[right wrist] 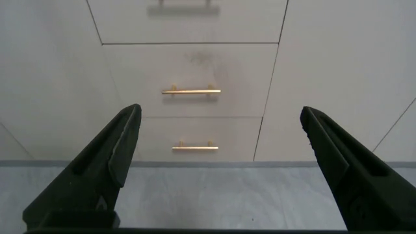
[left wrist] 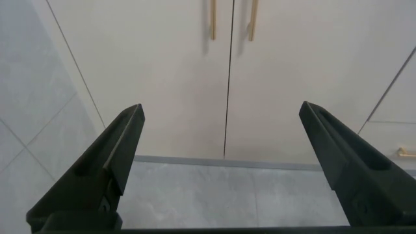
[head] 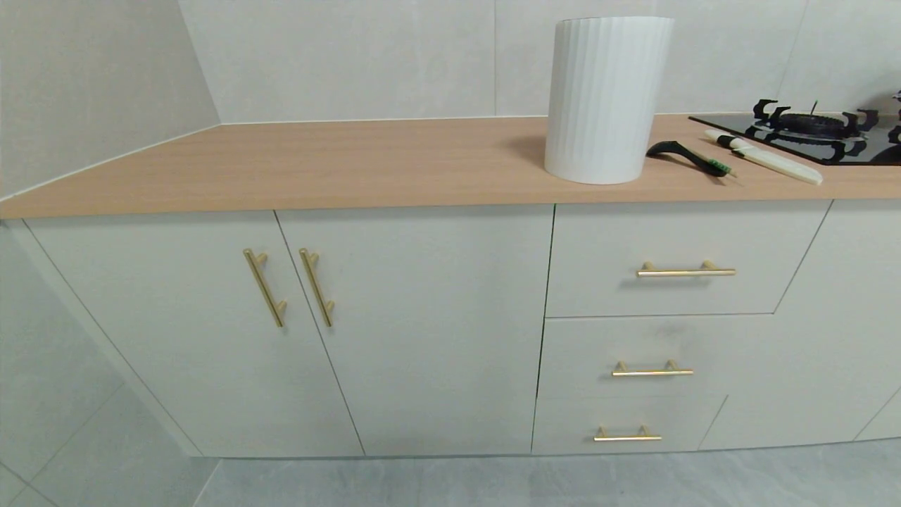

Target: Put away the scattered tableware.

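**Tableware on the counter's right end, both grippers wide and empty**

Left gripper (left wrist: pixel 221 110): its two black fingers are spread far apart with nothing between them. It hangs low before the pale double cupboard doors (left wrist: pixel 227 78), whose two brass bar handles (left wrist: pixel 212 19) flank the seam where the doors meet. A grey tiled floor (left wrist: pixel 227 195) lies below the fingers.

Right gripper (right wrist: pixel 220 112): it is likewise spread wide and carries nothing. It faces the stack of pale drawers (right wrist: pixel 191 71). The middle drawer's brass handle (right wrist: pixel 191 92) and the bottom drawer's brass handle (right wrist: pixel 195 148) sit between the fingers in the right wrist view.

Above the cabinets, the light wooden countertop (head: pixel 317 162) runs along a pale tiled wall (head: pixel 352 56). A tall white ribbed cylinder (head: pixel 605 98) stands upright on it, over the drawer stack. Just beside the cylinder's base, on the side toward the black gas hob (head: pixel 809 130), lies a black-handled utensil with a green end (head: pixel 688 158). A long cream-coloured knife (head: pixel 767 158) lies flat beyond the utensil, angled along the hob's near edge. Utensil and knife lie close together, and I cannot tell whether they touch.
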### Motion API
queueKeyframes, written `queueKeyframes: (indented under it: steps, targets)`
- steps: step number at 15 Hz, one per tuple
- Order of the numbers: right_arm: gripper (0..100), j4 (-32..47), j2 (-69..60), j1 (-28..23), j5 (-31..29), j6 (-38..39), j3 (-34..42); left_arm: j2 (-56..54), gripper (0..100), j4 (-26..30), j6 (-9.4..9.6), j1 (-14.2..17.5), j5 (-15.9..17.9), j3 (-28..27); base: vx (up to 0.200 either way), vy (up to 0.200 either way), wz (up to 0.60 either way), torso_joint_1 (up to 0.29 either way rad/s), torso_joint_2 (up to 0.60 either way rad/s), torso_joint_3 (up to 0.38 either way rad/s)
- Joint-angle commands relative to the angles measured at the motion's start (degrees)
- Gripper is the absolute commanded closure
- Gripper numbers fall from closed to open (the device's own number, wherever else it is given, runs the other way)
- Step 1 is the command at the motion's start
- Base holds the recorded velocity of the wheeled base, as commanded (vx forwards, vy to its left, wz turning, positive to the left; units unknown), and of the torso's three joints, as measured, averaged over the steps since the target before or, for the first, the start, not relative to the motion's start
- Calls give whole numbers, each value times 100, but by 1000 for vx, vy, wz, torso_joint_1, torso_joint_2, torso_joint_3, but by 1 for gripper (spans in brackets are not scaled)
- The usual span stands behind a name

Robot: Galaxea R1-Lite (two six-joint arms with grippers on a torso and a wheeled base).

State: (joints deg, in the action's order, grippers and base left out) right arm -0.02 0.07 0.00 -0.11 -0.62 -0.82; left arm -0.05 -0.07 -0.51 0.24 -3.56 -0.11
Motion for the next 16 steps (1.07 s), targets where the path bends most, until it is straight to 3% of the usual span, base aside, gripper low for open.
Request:
queueKeyframes:
  steps: [1,4,11,13,16]
  targets:
    - [0,-33,590,167,37,308,-850,5,0,-1,-2,2,-4,-7,0,0,0,0,0,0]
    - [0,-59,2383,571,99,71,-1465,5,0,-1,-2,2,-4,2,0,0,0,0,0,0]
    - [0,-375,7244,984,125,36,-2801,5,0,-1,-2,2,-4,-7,0,0,0,0,0,0]
    - [0,-1931,8931,976,37,18,-2898,5,0,-1,-2,2,-4,-7,0,0,0,0,0,0]
    - [0,-3091,10135,923,-156,-61,-2986,5,0,-1,-2,2,-4,-7,0,0,0,0,0,0]
